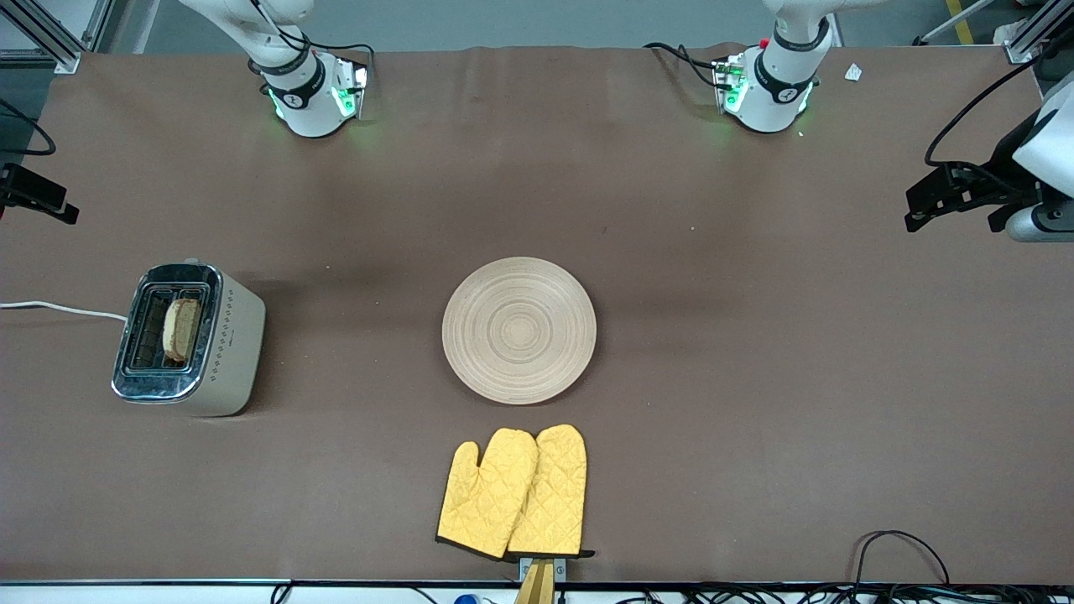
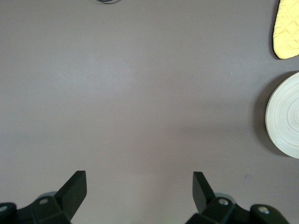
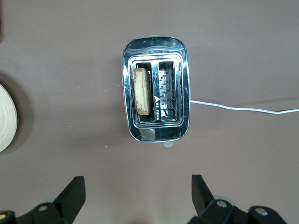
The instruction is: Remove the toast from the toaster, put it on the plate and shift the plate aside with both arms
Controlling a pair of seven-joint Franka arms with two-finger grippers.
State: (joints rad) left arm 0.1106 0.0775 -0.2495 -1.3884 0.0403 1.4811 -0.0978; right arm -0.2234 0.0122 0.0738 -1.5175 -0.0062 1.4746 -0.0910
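Note:
The toast [image 1: 180,329] stands upright in the toaster [image 1: 231,335], in the slot toward the plate; it also shows in the right wrist view [image 3: 142,98]. The round beige plate [image 1: 518,330] lies bare at the table's middle, and its edge shows in both wrist views [image 2: 285,116] [image 3: 5,116]. My right gripper [image 3: 138,183] is open and empty, high above the table beside the toaster [image 3: 156,46]. My left gripper [image 2: 139,179] is open and empty, high over bare cloth toward the left arm's end [image 1: 952,220].
Two yellow oven mitts [image 1: 516,491] lie nearer the front camera than the plate, at the table's edge; one tip shows in the left wrist view [image 2: 286,28]. The toaster's white cord [image 1: 59,309] runs off the right arm's end. The brown cloth [image 1: 755,377] covers the table.

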